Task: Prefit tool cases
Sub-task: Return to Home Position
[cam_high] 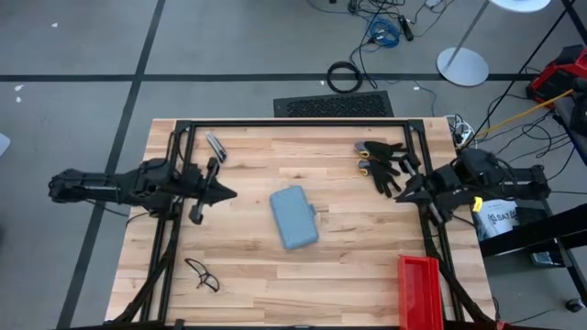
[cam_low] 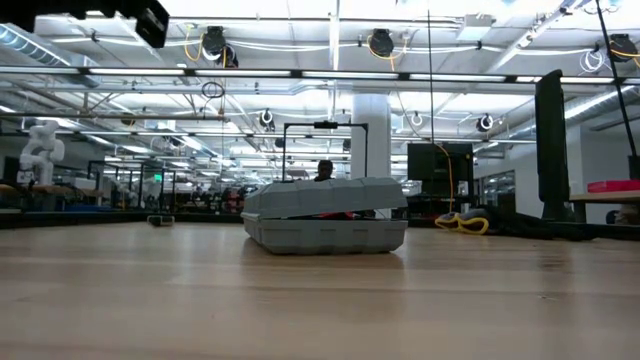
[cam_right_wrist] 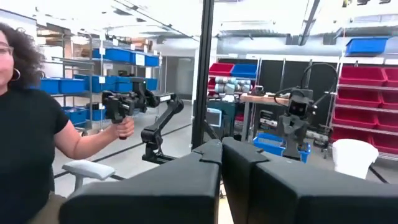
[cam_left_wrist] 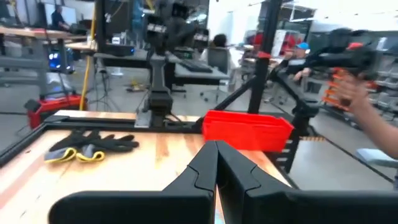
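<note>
**Though lowered, case lid shows a gap**

Although its lid is down, the blue-grey tool case [cam_high: 293, 217] does not look fully seated. The low view shows a dark slit between lid and base, with something red inside it.

- Item 1, tool case: lies flat near the middle of the wooden table [cam_high: 348, 275], clear of both arms.
- Item 2, left gripper [cam_high: 227, 192]: near the case on its left-arm side, raised, fingers pressed together on nothing.
- Item 3, right gripper [cam_high: 402, 196]: farther from the case on the opposite side, fingers likewise closed and empty.
- Item 4, black-and-yellow gloves [cam_high: 383, 160]: beyond the case, towards the right arm.
- Item 5, red bin [cam_high: 420, 291]: well apart from the case, at the table edge on the right-arm side.
- Item 6, safety glasses [cam_high: 202, 275]: well apart from the case, on the left-arm side.

Risk noted: the gap suggests that a red-handled tool sits proud of its recess, or that the latch has not caught. If so, the lid could spring up or spill its contents when the case is lifted. Neither arm is placed to press the lid home.
</note>
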Tool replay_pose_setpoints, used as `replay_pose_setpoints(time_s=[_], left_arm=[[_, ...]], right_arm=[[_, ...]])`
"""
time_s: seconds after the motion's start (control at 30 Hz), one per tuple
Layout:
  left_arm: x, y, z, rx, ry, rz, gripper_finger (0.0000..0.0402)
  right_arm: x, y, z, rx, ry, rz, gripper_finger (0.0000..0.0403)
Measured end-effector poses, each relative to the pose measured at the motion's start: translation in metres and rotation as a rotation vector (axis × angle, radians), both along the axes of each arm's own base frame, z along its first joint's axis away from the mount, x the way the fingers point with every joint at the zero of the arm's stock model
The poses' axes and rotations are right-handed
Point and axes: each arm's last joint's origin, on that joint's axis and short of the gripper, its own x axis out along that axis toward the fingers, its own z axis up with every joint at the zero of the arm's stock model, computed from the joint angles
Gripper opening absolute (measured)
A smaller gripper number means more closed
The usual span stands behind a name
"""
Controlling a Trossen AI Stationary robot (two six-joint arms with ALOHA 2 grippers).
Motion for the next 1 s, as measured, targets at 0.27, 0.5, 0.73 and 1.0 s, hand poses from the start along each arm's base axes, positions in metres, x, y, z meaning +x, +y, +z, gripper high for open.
replay_pose_setpoints(time_s=[0.27,0.5,0.73,1.0], left_arm=[[-0.025,0.000,-0.027,-0.051,-0.055,-0.014,0.0008],[-0.025,-0.001,-0.082,-0.104,-0.114,-0.034,0.0008],[-0.023,-0.004,-0.101,-0.043,-0.004,-0.048,0.0009],[-0.023,-0.004,-0.113,0.150,0.083,-0.046,0.0009]], right_arm=[[-0.020,-0.002,-0.044,0.040,-0.048,0.010,0.0000],[-0.012,-0.001,-0.099,0.072,-0.061,0.009,0.0000],[-0.001,-0.002,-0.135,0.105,0.059,-0.034,0.0000],[0.001,-0.001,-0.148,-0.019,0.159,-0.036,0.0000]])
